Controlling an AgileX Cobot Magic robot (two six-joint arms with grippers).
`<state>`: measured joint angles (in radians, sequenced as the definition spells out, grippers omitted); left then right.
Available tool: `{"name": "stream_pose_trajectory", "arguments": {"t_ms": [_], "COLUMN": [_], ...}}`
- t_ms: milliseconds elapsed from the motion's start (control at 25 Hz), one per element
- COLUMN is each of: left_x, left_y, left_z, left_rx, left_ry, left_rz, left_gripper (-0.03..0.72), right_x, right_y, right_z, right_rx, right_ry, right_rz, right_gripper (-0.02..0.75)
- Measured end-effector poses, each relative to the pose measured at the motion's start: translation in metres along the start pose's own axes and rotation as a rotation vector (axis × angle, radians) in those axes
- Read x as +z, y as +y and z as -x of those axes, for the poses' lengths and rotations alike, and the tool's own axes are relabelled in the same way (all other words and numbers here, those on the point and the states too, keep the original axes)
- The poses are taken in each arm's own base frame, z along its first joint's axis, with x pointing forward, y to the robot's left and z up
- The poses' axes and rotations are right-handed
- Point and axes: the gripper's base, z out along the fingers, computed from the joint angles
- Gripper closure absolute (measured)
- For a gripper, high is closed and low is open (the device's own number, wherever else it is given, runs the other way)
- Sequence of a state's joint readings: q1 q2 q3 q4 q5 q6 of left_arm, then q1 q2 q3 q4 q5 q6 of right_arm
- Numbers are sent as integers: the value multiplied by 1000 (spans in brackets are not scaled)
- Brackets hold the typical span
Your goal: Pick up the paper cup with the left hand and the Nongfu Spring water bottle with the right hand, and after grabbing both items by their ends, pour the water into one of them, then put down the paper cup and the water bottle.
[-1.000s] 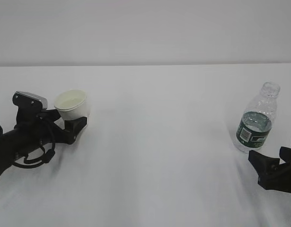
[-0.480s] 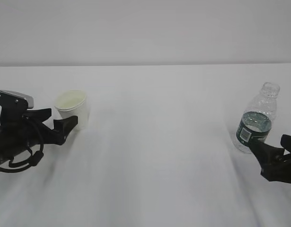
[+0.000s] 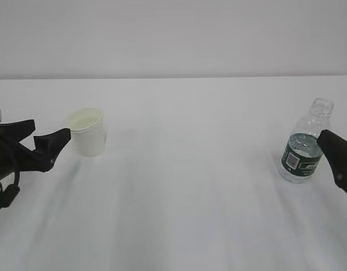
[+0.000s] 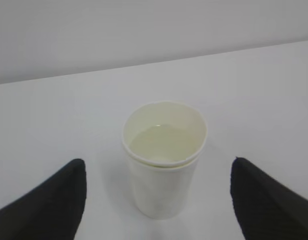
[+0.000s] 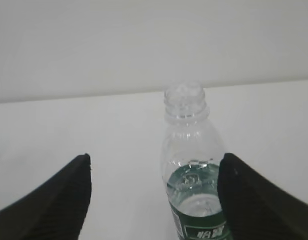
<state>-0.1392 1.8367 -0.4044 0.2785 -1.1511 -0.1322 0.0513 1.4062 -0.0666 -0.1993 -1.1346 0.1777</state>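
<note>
On the white table (image 3: pixel 184 169), the left gripper (image 3: pixel 46 141) lies low and level with jaws spread wide just short of the upright paper cup (image 3: pixel 87 131), touching nothing, while the right gripper (image 5: pixel 154 200), jaws equally wide and empty, faces the uncapped C'estbon water bottle (image 3: pixel 304 144), water (image 5: pixel 194 182) partway up.

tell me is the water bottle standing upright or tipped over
Upright. The water bottle stands on its base on the table, uncapped neck pointing up, with water in its lower part.

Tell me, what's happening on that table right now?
Both end effectors open, empty. Paper cup and water bottle upright, released. Nothing in the way.
</note>
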Motion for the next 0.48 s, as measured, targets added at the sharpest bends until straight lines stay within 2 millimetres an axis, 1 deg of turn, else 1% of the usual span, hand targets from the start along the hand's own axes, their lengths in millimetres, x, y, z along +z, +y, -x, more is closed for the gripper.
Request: {"name": "stream_pose_trajectory", "arguments": {"t_ms": [320, 480], "left_x": [-56, -77], "left_y": [-13, -17], "left_z": [18, 29], "left_rx": [5, -13], "left_ry": [-59, -124], "left_rz": [18, 36], "left_gripper": [52, 55], "right_x": [-19, -32], "right_y": [3, 4], "right_z": [26, 36], "right_rx": [1, -5], "right_ry": [-91, -107], "right_rz": [-21, -45], "right_gripper": [150, 150]}}
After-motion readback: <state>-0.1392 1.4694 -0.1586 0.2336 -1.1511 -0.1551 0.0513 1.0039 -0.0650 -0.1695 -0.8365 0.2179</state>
